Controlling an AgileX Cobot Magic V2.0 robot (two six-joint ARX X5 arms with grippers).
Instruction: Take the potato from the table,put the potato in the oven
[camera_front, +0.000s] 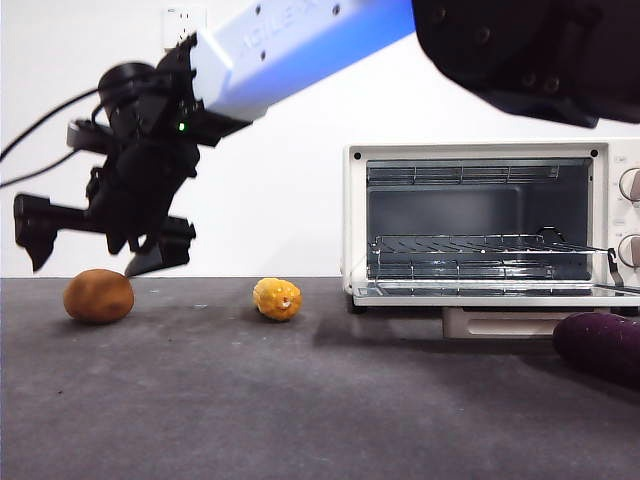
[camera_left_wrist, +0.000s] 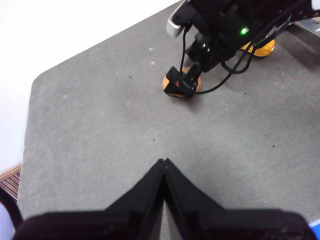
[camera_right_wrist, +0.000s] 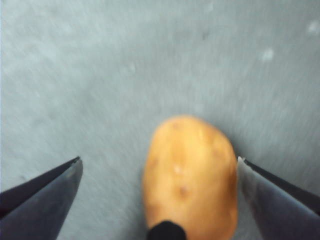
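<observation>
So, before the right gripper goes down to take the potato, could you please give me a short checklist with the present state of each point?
1. Right gripper jaws open wide: ok.
2. Smooth orange-brown oval potato between the jaws: ok, but nearer to one jaw.
3. Potato resting on the dark grey matte table, not yet gripped: ok.
4. Cream-white boxy oven door open, wire rack free: ok.
5. Left gripper shut, away from the potato: ok.
6. Bumpy yellow lump apart from the potato: ok.

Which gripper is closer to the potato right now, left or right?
Right. The right gripper hangs open just above the potato, fingers on either side of it. The left gripper is shut, well away across the table.
</observation>
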